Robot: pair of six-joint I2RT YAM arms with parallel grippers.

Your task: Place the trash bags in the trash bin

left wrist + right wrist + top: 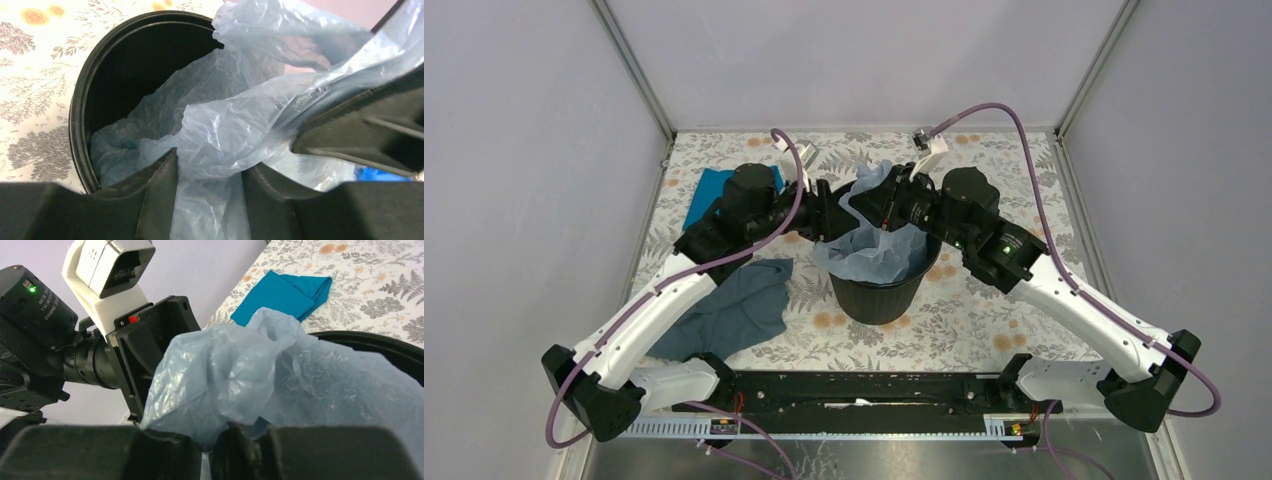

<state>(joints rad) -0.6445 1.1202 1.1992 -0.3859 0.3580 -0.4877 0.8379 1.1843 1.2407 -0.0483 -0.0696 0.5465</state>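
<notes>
The trash bin (879,292) is a round black bucket standing mid-table. The trash bag (876,250), pale blue crinkly film, lies partly inside the bin and rises above its far rim. My left gripper (832,208) is at the bin's far left rim. In the left wrist view the left gripper (210,167) has its jaws part open, with the bag (225,130) bunched loosely through the gap above the bin (82,125). My right gripper (894,200) is at the far left rim too. In the right wrist view the right gripper (217,432) is shut on a fold of the bag (225,375).
A bright teal folded cloth (707,192) lies at the back left, also seen in the right wrist view (280,295). A dull grey-blue cloth (739,305) lies left of the bin. The two grippers are close together over the bin's far rim. Cage walls surround the floral table (984,320).
</notes>
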